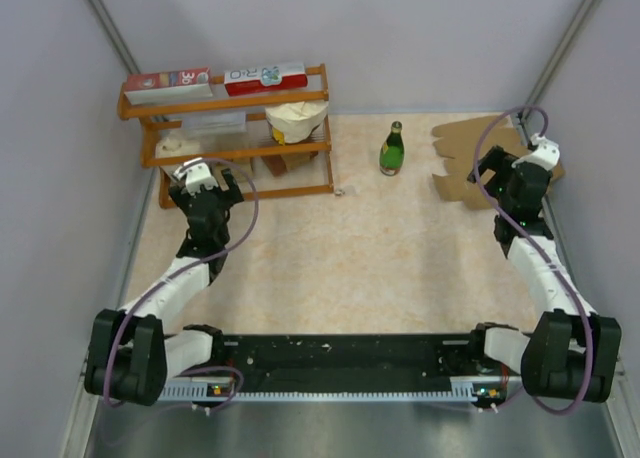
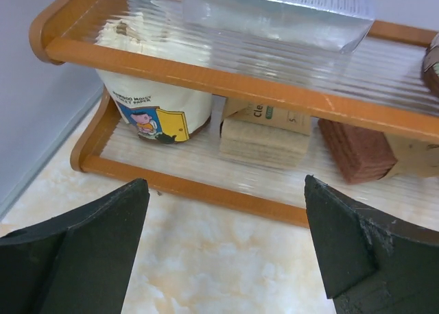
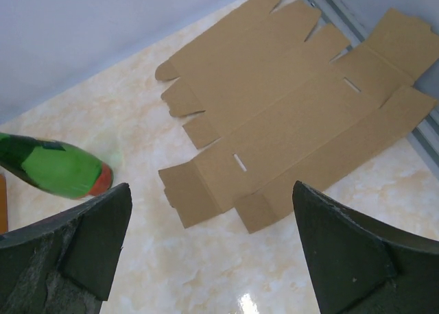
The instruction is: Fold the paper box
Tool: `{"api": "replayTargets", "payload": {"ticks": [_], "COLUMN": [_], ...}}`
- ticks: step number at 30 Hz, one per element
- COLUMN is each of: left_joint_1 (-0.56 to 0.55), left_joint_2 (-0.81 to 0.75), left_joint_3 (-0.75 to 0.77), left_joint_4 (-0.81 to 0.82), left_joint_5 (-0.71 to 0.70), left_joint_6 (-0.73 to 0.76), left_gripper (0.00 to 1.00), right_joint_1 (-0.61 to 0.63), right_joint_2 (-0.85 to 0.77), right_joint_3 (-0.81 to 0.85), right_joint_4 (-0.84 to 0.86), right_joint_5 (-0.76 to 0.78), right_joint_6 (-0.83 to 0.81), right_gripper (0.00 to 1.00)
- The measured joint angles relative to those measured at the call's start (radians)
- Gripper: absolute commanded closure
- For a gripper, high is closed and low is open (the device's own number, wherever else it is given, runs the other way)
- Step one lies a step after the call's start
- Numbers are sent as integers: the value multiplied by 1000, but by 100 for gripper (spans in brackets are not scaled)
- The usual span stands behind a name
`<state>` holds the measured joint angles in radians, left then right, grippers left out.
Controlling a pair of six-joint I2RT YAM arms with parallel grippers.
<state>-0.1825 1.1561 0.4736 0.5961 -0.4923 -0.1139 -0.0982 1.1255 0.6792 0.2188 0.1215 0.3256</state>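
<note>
Paper box (image 3: 288, 115): a flat, unfolded brown sheet with many flaps, lying on the table (image 1: 350, 258) in the far right corner, close to the wall.
Right pincer (image 3: 211, 190): released, jaws wide apart, nothing between them; it points at the near side of the sheet.
Left pincer (image 2: 225, 190): released and empty, facing the wooden shelf (image 2: 226, 77) at the far left.
Green bottle (image 1: 392, 150): stands upright between shelf and sheet.

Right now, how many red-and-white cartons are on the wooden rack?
2, both on the rack top: left carton at the left end, right carton beside it. Lower shelves may hide more.
</note>
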Motion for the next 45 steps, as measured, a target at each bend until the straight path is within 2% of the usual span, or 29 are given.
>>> {"api": "replayTargets", "payload": {"ticks": [5, 7, 12, 16, 24, 29, 45], "left_joint_1": [-1, -1, -1, -1, -1, -1, -1], "left_joint_2": [-69, -82, -132, -190, -204, -202, -197], "left_joint_3": [62, 62, 58, 19, -19, -20, -20], "left_joint_4": [-236, -320, -453, -462, -470, -469, -470], "left_joint_5": [5, 21, 93, 155, 226, 258, 287], "left_joint_6": [-116, -152, -213, -235, -251, -254, -259], "left_gripper": [1, 1, 1, 1, 1, 1, 1], "right_joint_1": [-8, -40, -225, -317, -321, -321, -321], "right_joint_2": [44, 64, 132, 213, 338, 405, 550], "right_joint_3": [111, 116, 113, 113, 113, 113, 93], "right_joint_4": [-200, -270, -343, -358, -361, -349, -111], "right_joint_5": [-10, -77, -247, -330, -407, -414, -480], "right_joint_6": [88, 160, 346, 428, 490, 510, 633], "right_gripper": [1, 1, 3, 5, 12, 19, 33]}}
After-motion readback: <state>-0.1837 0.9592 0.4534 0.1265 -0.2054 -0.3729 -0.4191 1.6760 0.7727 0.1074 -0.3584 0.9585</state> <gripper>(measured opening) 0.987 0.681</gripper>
